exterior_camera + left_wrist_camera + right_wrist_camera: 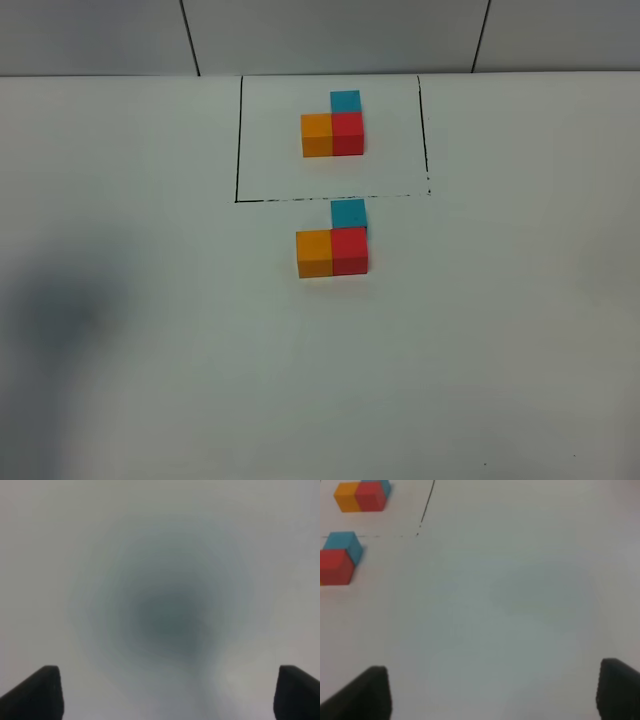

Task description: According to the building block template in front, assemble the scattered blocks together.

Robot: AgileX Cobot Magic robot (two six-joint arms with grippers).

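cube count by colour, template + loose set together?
Orange: 2, template orange cube and loose orange cube
Red: 2, template red cube and loose red cube
Blue: 2, template blue cube and loose blue cube
Total: 6
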